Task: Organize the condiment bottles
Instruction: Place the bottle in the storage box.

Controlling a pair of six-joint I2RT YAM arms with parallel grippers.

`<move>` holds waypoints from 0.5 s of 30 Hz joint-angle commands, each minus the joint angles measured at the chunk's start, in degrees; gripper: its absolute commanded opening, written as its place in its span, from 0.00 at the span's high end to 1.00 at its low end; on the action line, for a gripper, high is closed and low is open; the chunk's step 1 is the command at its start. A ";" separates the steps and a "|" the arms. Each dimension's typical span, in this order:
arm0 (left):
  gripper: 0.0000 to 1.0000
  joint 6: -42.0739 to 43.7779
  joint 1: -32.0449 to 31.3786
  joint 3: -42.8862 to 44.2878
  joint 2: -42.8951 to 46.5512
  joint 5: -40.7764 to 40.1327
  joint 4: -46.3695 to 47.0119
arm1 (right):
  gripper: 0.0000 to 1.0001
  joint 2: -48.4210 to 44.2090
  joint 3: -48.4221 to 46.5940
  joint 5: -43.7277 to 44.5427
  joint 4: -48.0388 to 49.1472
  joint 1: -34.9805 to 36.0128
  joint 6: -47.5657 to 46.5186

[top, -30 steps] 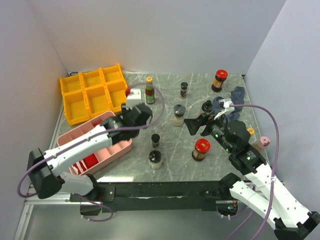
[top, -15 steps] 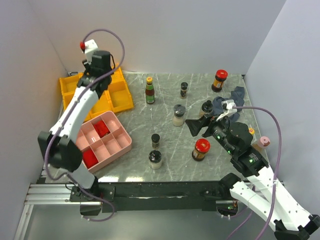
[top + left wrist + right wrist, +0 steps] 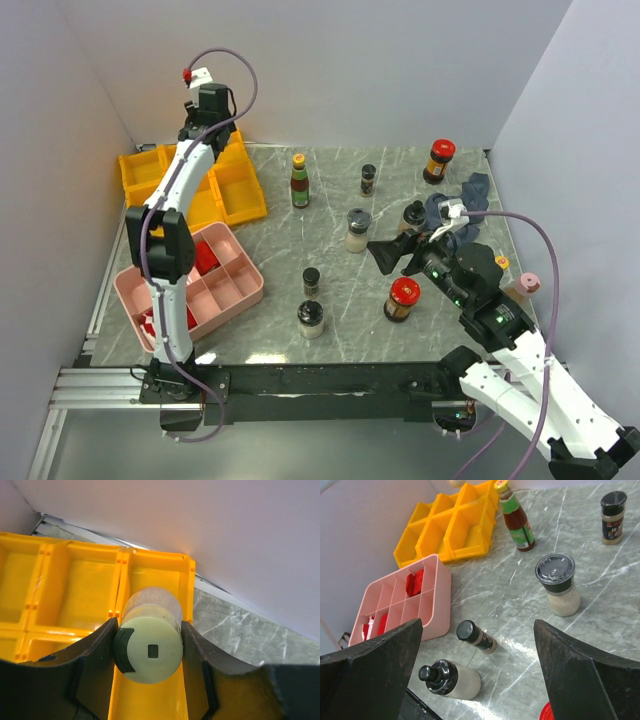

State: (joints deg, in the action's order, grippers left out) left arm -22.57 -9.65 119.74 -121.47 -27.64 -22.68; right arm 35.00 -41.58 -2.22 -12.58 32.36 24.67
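Top external view: the marble surface [image 3: 330,200] is carrying loose bottles [image 3: 357,229] mid-frame, with the yellow bin [image 3: 150,200] sitting upper left. Over its end compartment the left tool [image 3: 150,632] is pinching a pale green-lidded shaker [image 3: 149,652]. The right tool [image 3: 393,252] is hanging spread wide, right of centre, near a red-lidded jar [image 3: 402,298].

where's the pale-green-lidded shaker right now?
Left wrist view: the shaker is clamped in the left gripper, over the yellow bin's corner compartment beside the back wall, at the table's far left.
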 commanded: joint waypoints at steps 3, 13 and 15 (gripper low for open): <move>0.99 2.70 1.82 6.37 -6.31 3.20 7.03 | 0.00 1.82 0.10 -0.86 2.47 -0.02 0.56; 0.97 6.13 2.79 7.17 -12.91 6.19 13.35 | 0.00 3.67 -0.25 -1.56 3.09 -0.02 0.73; 0.96 7.01 2.88 7.08 -14.05 6.28 14.32 | 0.00 3.76 -0.17 -1.39 3.09 -0.10 0.73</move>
State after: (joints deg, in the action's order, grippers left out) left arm -18.63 -6.83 123.76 -134.56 -22.28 -14.55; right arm 38.41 -41.54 -3.14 -12.40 32.36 25.26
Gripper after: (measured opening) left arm 0.518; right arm 0.999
